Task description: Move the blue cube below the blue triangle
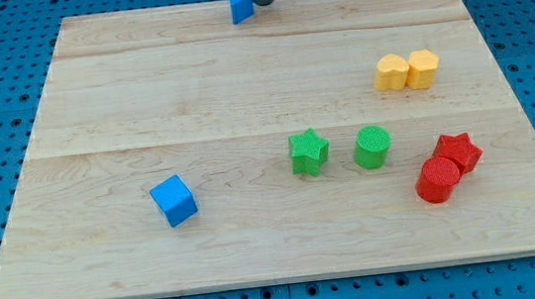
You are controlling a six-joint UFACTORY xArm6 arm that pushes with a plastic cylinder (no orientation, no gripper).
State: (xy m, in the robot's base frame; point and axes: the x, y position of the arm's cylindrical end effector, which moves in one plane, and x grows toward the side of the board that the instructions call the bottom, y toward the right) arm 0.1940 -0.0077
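The blue cube sits on the wooden board at the view's lower left. The blue triangle lies at the board's top edge, near the middle. My tip is a dark rod end standing right beside the blue triangle, on its right side and touching or nearly touching it. The tip is far from the blue cube, which lies well below and to the left of it.
A green star and a green cylinder sit right of centre. A red star and a red cylinder touch at the lower right. Two yellow blocks sit side by side at the upper right.
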